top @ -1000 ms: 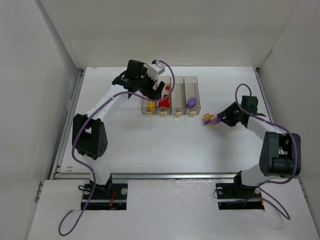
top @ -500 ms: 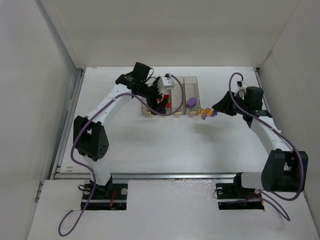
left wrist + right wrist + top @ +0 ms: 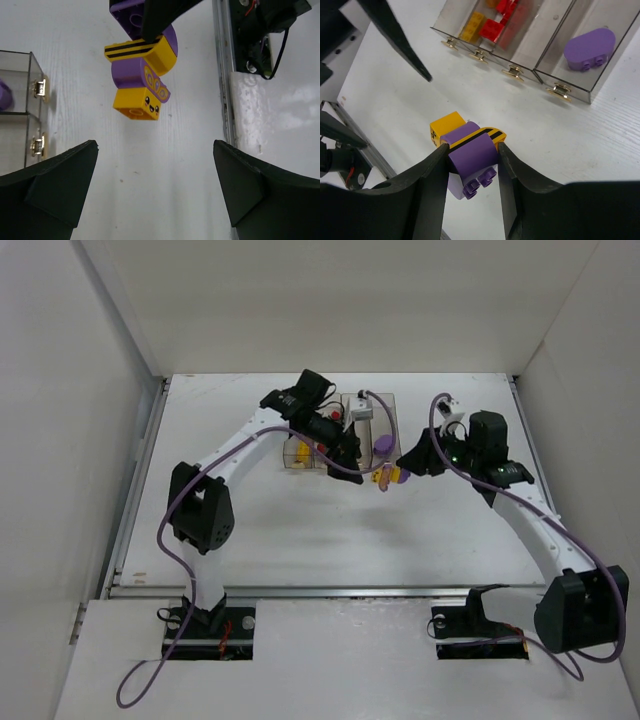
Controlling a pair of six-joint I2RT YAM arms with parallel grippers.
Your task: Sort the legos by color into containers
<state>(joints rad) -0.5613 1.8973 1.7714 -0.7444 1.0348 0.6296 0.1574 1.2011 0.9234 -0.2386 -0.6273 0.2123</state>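
Grip comes from the right end effector (image 3: 472,160), which is closed to a narrow gap across the purple end block of the cluster (image 3: 470,145), one finger on each flat side. The cluster is purple with a yellow striped cap and a yellow face block that sticks out past the fingertips. It seems to hang well clear of the tabletop (image 3: 300,530), toward the middle of the far edge and just in front of the knob ends of the bins (image 3: 535,70).

The left end effector (image 3: 155,150) faces it with its fingers spread as wide as they go and nothing between them.

Behind, the bin nearest the right edge holds a purple piece (image 3: 583,47). The bins further left hold red bricks (image 3: 492,25) and a yellow brick (image 3: 472,25).

Hard, hollow plastic like this should be light and stiff, so it needs little squeeze. Its smooth sides are probably slippery, so a hold across two parallel flat faces suits it better than one on the curved purple part. The stud joints are the weak spot, since a twist could snap a block off. As two colours are joined, the exposed yellow face block looks like the place for the open left fingers to take hold
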